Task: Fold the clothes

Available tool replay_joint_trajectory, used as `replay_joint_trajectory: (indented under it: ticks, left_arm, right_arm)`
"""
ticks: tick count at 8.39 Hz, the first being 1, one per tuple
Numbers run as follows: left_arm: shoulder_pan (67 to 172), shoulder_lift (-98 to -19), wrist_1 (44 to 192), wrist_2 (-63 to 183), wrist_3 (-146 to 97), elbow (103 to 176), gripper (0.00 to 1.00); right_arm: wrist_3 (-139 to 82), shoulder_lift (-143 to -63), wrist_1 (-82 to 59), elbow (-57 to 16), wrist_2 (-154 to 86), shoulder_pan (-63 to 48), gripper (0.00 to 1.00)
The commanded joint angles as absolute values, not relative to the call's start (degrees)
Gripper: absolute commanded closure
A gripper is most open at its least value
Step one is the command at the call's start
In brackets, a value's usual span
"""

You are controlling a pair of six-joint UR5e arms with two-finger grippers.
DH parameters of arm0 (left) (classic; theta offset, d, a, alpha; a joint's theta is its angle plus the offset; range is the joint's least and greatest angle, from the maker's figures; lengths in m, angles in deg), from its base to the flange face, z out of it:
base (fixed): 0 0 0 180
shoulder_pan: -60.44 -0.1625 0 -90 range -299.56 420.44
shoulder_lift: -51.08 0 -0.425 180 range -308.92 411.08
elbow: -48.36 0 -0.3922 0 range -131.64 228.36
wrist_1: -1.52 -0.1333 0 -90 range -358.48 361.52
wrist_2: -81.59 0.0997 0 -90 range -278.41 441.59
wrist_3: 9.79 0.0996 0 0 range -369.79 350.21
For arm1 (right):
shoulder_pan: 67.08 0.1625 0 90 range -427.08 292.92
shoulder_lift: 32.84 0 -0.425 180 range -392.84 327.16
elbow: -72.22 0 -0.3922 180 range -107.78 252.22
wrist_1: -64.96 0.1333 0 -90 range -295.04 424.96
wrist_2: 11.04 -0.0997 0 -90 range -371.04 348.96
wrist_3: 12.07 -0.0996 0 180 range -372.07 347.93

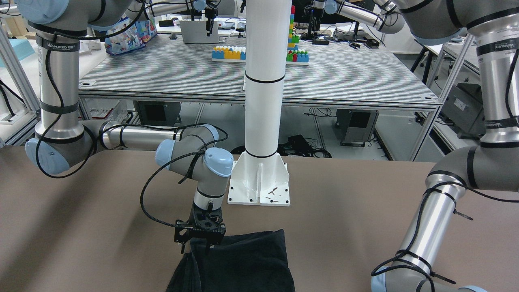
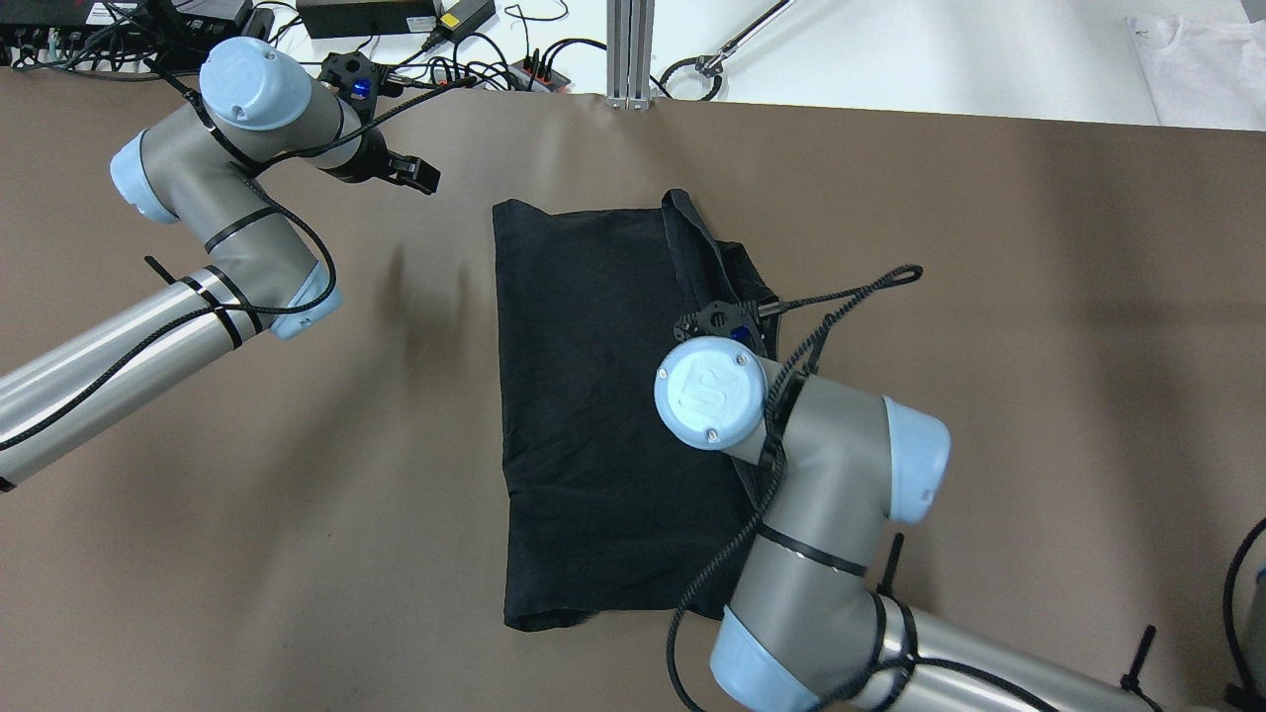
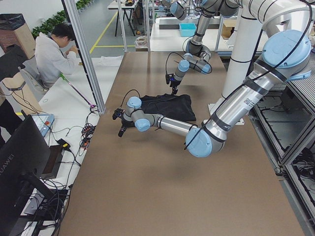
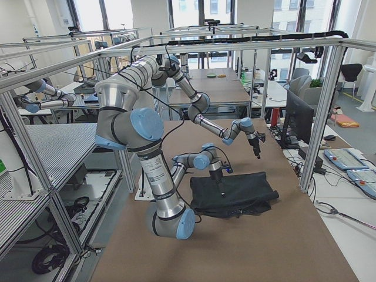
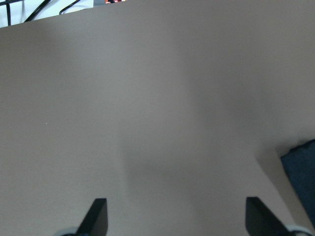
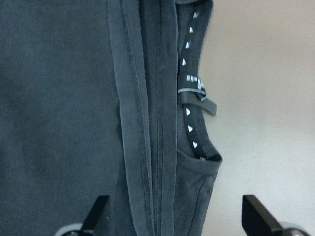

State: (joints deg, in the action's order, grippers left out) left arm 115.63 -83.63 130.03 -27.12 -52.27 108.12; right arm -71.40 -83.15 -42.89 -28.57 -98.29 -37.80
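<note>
1. Right hand (image 6: 173,219) — fingers spread, nothing pinched, poised over the layered hem (image 6: 142,123) on the clothes' (image 2: 593,396) right side.
2. Left hand (image 5: 174,219) likewise spread, over bare desk (image 2: 989,297), well apart from the fabric.
3. Clothes lie mid-desk, partly folded, black and matte.
4. Judgement: light and limp, likely to sag and slide — best pinched at the doubled hem, through all layers.

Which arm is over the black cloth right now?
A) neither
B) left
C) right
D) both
C: the right arm reaches over the cloth's edge, while the left arm sits off to the side over bare table.
</note>
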Motion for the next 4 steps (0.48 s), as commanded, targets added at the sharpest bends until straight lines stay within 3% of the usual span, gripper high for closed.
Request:
replay_joint_trajectory:
  ticks: [1,2,4]
  left_arm:
    - [115.6,-83.7,130.0,-27.1,-52.3,108.2,0.0]
    - [115.6,-83.7,130.0,-27.1,-52.3,108.2,0.0]
    - [115.6,-83.7,130.0,-27.1,-52.3,108.3,0.0]
  right_arm:
    - [-69.4,-74.0,-32.4,-8.5,-100.6,-31.5,0.06]
    - [-66.7,-71.8,-25.7,-0.6,-102.1,-28.9,0.06]
    - [-61.7,-71.0,-21.7,4.8,-103.9,-25.2,0.06]
